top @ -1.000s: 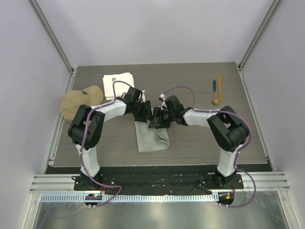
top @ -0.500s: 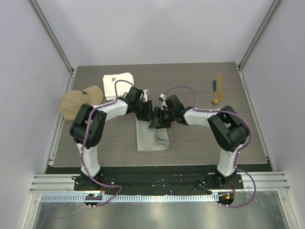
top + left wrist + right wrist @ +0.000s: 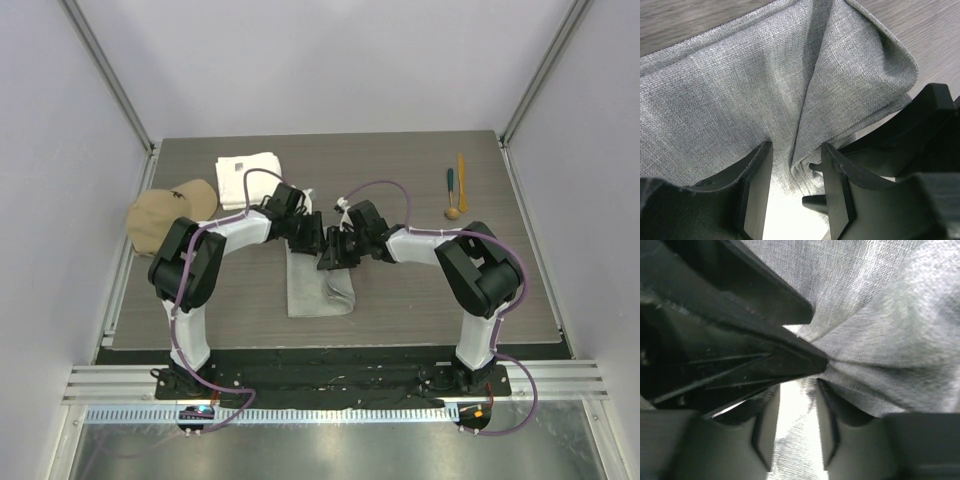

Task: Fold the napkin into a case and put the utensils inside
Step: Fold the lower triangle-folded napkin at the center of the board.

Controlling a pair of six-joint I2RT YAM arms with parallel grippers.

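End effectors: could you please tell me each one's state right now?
Left end effector: jaws straddle a bunched fold of the napkin; grip cannot be told.
Right end effector: napkin between its jaws; grip cannot be told.

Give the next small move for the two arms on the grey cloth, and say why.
Probably close the left gripper on the raised crease of the napkin: its jaws stand apart astride that crease, and the right gripper sits close against it at the cloth's far end. The utensils lie untouched at far right.
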